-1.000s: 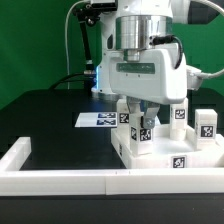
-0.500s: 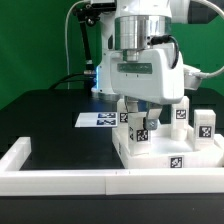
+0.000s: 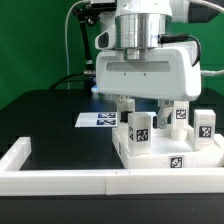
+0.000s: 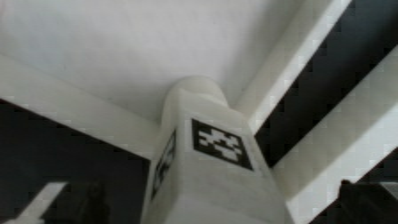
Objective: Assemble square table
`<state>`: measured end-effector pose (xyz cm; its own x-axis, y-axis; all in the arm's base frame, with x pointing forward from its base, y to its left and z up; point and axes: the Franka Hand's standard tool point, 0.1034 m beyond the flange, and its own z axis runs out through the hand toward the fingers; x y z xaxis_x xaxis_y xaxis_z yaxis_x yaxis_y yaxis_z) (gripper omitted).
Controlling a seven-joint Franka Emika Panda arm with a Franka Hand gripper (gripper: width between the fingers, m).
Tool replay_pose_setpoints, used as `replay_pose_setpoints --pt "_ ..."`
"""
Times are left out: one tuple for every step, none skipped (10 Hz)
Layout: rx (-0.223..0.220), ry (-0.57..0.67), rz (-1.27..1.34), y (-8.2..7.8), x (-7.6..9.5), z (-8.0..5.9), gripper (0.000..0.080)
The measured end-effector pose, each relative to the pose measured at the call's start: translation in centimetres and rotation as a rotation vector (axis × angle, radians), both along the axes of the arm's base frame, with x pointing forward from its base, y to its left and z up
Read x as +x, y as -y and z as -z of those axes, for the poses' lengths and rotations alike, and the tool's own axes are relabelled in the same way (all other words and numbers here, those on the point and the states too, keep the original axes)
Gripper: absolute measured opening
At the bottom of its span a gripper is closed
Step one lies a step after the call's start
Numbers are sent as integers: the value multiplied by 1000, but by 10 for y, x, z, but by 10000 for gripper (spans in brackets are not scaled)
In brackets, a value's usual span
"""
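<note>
Toward the near edge of the table [image 3: 55, 108], on the exterior view's right half, the white square slab [image 3: 165, 155] lies flat against the long rim wall [image 3: 100, 180]. One short leg [image 3: 139, 131] stands upright on the slab, its long axis vertical and its tag facing the camera. The claw [image 3: 146, 103] hangs straight above it: the two fingers [image 3: 127, 103] come down on either side of the leg's top and appear spread wider than the leg, not touching it, so the claw reads as apart and holding nothing. From the wrist, the leg [image 4: 210, 150] rises directly toward the lens with the slab [image 4: 107, 45] behind it, which says the leg sits centred under the claw. Any coming move would therefore run along that vertical line. Other legs [image 3: 205, 124] stand on the slab, along its back and right side. The marker board [image 3: 97, 119] lies flat mid-table, well apart.
</note>
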<state>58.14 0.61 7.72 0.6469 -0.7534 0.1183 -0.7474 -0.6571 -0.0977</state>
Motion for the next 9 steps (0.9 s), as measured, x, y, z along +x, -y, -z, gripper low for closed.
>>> replay_pose_setpoints --pt "-12 -3 -74 0 0 1 649" --pt "-22 -5 -142 1 0 1 649" --pt "-30 -6 -187 1 0 1 649" --pt "-45 -9 -282 1 0 1 649" --pt "-58 -11 -368 2 0 1 649" --pt "-70 -13 -449 2 0 1 649" --pt "-82 -15 -527 1 0 1 649" --pt "-89 -16 -567 1 0 1 649" --pt "-106 -21 -656 2 0 0 649"
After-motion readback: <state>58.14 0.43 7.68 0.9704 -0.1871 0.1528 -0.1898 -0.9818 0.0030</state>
